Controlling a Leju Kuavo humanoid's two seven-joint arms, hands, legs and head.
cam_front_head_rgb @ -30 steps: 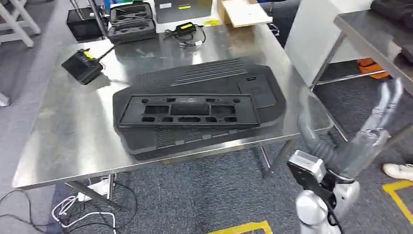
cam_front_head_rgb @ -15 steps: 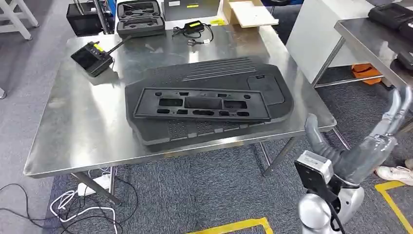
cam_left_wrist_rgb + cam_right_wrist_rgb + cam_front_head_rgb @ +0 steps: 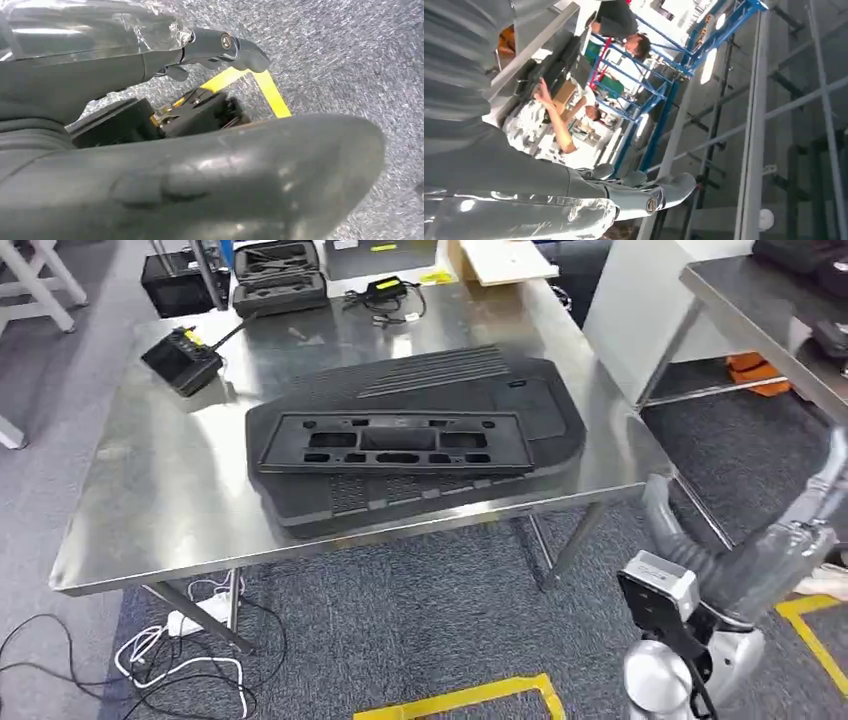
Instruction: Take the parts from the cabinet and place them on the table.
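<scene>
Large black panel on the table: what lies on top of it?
A slotted black frame lies flat on the large black panel; the panel's surface beneath the frame is hidden.

Head view bright, even overhead light. I get soft glare patches on the steel table (image 3: 170,490), w/ faint shadow under the black panels (image 3: 410,440). My right hand (image 3: 800,530) smears w/ motion blur at frame edge. Left wrist view: carpet (image 3: 350,60) streaked, near hand (image 3: 200,180) out of focus. Right wrist view: ceiling lamps blown out, backlit, soft overall.
</scene>
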